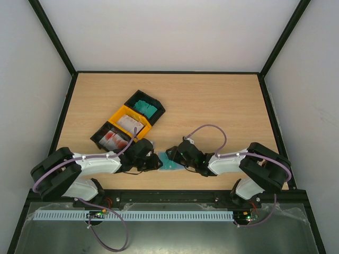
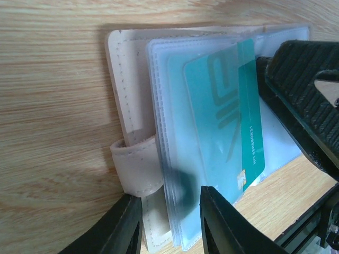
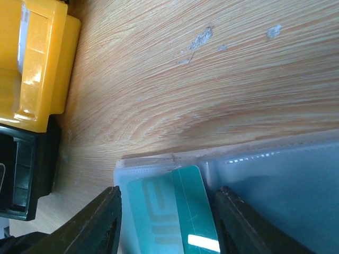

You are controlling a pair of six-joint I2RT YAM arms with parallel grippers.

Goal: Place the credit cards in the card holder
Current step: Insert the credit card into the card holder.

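The card holder (image 1: 161, 156) lies open near the table's front edge, between my two grippers. Its beige cover (image 2: 124, 79) and strap sit under clear sleeves (image 3: 275, 180). A teal credit card (image 2: 222, 106) is partly inside a sleeve, with its outer strip sticking out. My left gripper (image 2: 169, 222) is mostly shut, its fingers standing over the holder's strap side. My right gripper (image 3: 167, 222) is open with the teal credit card (image 3: 180, 211) between its fingers. A thin gap shows at the right finger. More credit cards lie in the bins.
Three bins stand in a diagonal row behind the holder. A black bin (image 1: 144, 106) holds teal cards, a yellow bin (image 1: 128, 123) holds whitish cards, and another black bin (image 1: 111, 137) holds red-marked cards. The yellow bin (image 3: 37, 58) is close to my right gripper's left.
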